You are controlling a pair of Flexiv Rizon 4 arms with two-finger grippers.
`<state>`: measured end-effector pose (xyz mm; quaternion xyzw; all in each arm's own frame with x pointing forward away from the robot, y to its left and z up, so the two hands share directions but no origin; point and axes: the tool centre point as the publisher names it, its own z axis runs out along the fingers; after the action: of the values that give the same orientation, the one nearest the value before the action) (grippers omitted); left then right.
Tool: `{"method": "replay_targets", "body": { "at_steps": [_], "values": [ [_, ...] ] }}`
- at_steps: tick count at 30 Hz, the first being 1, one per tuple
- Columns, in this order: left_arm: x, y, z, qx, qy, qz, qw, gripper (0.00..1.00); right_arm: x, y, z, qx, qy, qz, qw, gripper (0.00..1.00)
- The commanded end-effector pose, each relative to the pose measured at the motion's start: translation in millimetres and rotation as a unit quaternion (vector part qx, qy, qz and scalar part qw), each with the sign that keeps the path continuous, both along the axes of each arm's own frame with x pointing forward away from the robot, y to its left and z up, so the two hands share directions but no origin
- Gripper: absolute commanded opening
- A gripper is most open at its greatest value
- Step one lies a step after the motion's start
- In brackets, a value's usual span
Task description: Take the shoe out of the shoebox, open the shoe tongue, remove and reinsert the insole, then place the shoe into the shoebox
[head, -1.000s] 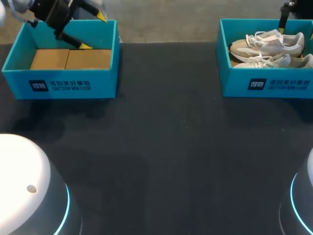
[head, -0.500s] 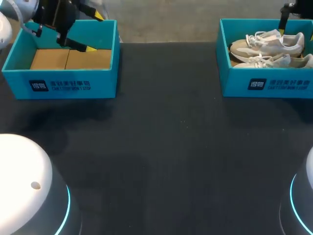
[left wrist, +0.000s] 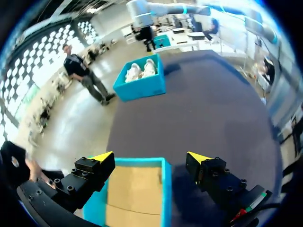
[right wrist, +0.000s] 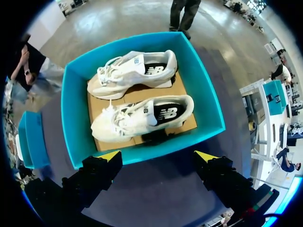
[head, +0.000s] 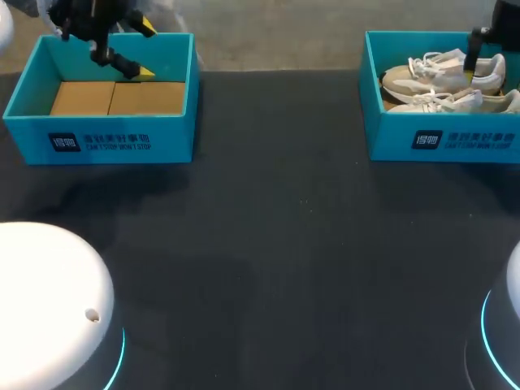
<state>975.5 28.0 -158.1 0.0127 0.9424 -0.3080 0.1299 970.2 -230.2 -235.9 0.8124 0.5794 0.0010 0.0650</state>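
My left pincer is open, fingers spread over the cardboard-floored blue shoebox. My right pincer is open, gripping nothing, above the second shoebox. Both white sneakers lie inside it, side by side.

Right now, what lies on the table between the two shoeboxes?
Nothing; the head view shows bare black table between the left shoebox and the right shoebox.

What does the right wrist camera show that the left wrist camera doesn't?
Only the right wrist view: both shoes close up, laces and dark insides clear, beyond the open right gripper. Only the left wrist view: the other shoebox's bare cardboard floor, under the open left gripper. Both: the blue shoebox holding the shoes, small and distant in the left one, and the dark table.
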Motion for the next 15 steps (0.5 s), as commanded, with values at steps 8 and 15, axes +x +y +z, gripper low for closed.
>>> {"method": "replay_targets", "body": {
  "at_steps": [8, 15],
  "values": [
    [-7.5, 21, -18, -0.066, 0.271, 0.357, 0.891, 1.0, -43.8, 0, 3, 0.007, -0.02, -0.019, 1.0, 1.0],
    [-27.6, 27, -24, -0.077, 0.29, 0.414, 0.859, 1.0, -53.1, -6, 0, 0.021, -0.021, -0.021, 0.999, 1.0]
  ]
}}
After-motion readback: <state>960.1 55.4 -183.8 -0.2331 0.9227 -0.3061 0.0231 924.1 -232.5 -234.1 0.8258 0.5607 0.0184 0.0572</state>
